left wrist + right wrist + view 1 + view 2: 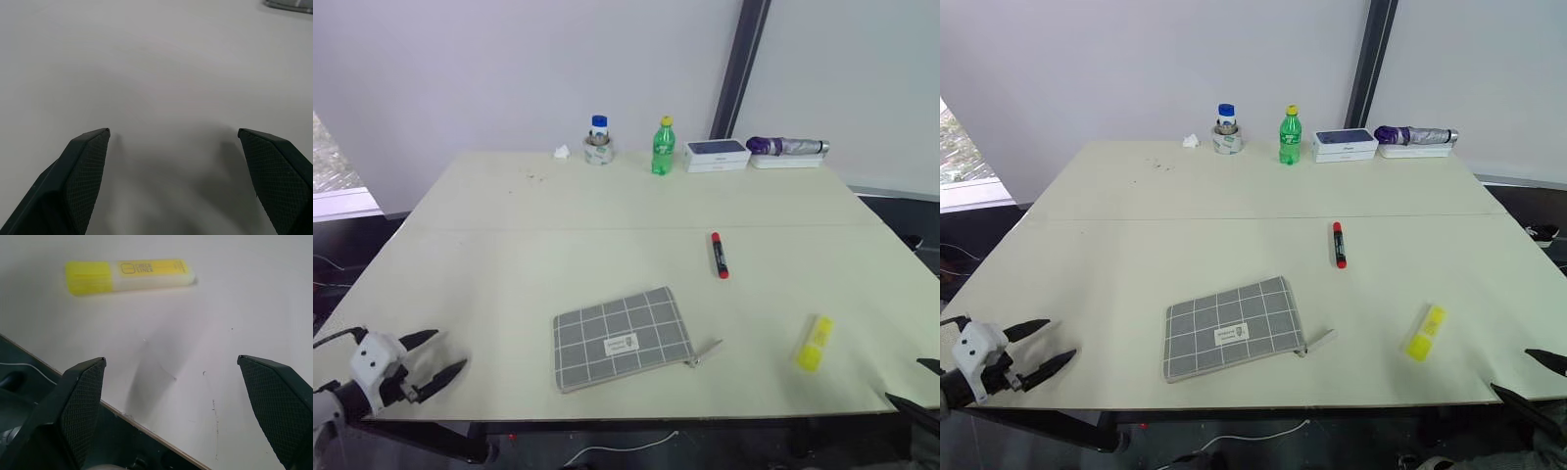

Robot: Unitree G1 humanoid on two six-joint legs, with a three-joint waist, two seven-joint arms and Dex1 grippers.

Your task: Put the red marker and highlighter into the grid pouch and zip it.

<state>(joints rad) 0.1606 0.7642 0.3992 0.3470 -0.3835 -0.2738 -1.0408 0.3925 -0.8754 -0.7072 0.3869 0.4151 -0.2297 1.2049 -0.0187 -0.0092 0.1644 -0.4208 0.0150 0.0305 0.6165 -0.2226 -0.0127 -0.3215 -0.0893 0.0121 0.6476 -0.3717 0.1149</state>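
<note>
Left eye view: grid pouch (622, 337) lies flat nr front edge of bench (509, 245), centre. Red marker (718, 255) mid-bench. Highlighter (814, 344) nr front-right corner. Left hand (438, 357) & right hand (171, 377) spread, nothing held.

Left gripper (442, 354) sits low at the near-left edge, white wrist housing behind it, its two black fingers (419, 340) spread wide and angled inward — nothing between them. Over on the near-right, the right gripper (1528, 377) just pokes in, dark fingertips (1547, 359) parted. Both wrist views agree — textured pads (83, 396) far apart, jaws gaping, empty on either side.
</note>
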